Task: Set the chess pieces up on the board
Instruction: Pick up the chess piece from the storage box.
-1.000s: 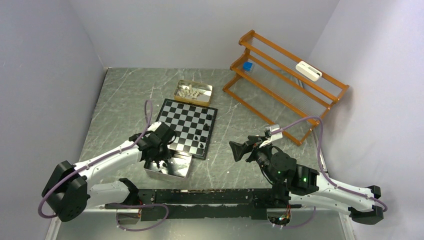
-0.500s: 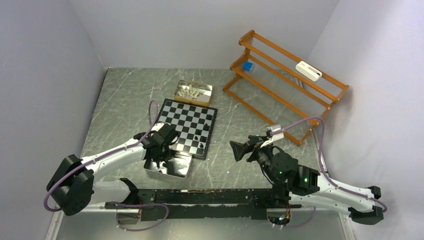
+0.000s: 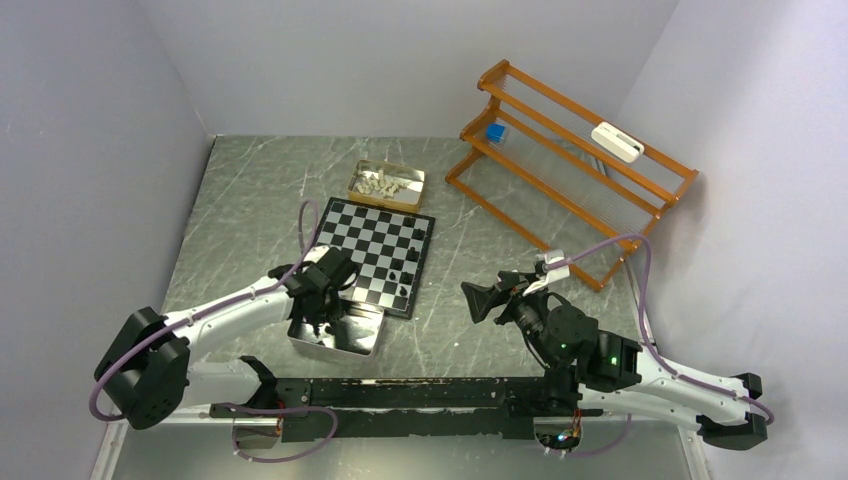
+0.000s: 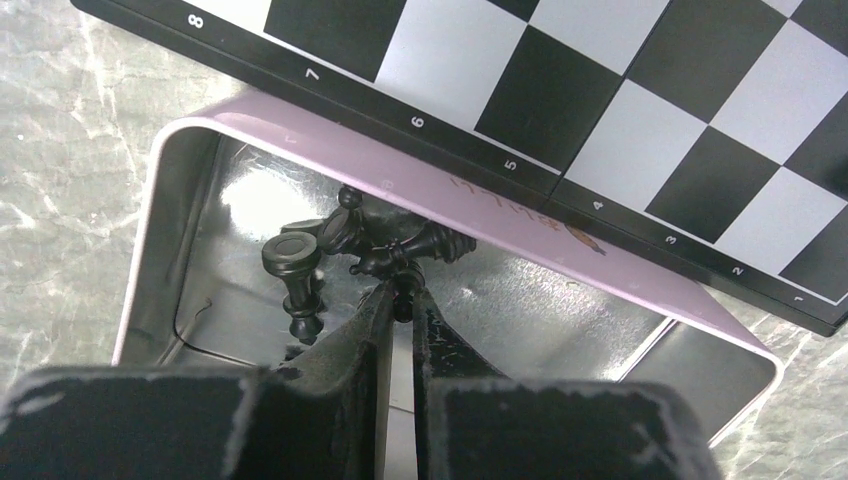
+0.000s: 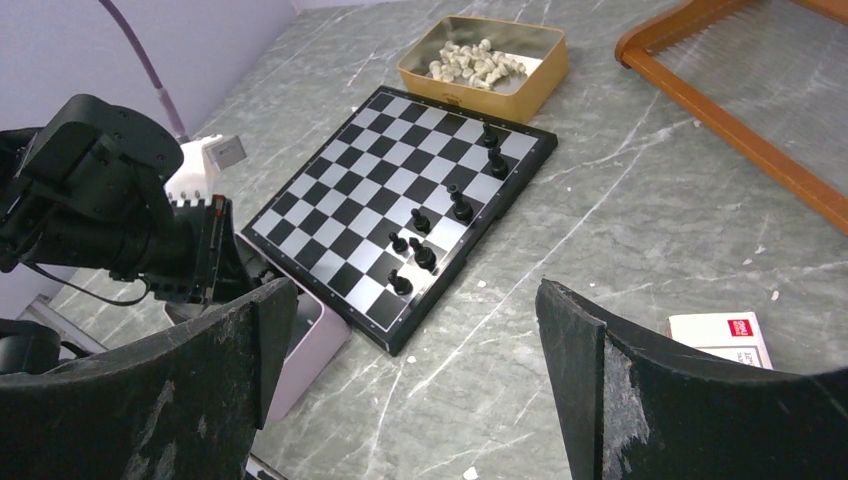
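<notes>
Grey marbled desk (image 3: 250, 190) carries the board (image 3: 375, 255), a chequered square with a thin black border, near its centre. Several black chess pieces (image 5: 425, 250) stand upright on the squares along the board's right side; the other squares are bare.

1. Metal tray (image 3: 365, 340): lies just beside the board's near, numbered edge. A small cluster of black figures (image 4: 300, 265) lies against the tray wall nearest the board. One flat-topped figure stands apart from the tangle.
2. Left claw (image 4: 402, 300): lowered into the metal tray. Its fingers are drawn narrow, with the knob of one black figure, the gripped figure (image 4: 405, 283), pinched between the tips. The rest of that figure is hidden among the cluster.
3. Right claw (image 5: 410, 310): held above the desk to the right of the board, pointing toward it. Its fingers are spread wide with nothing between them.
4. Gold tin (image 3: 385, 185): sits just beyond the board's far edge and contains the cream-white pieces (image 5: 475, 62) in a heap.
5. Orange rack (image 3: 570, 140): stands at the far right of the desk. A small white-and-red box (image 5: 720, 335) lies near it.
</notes>
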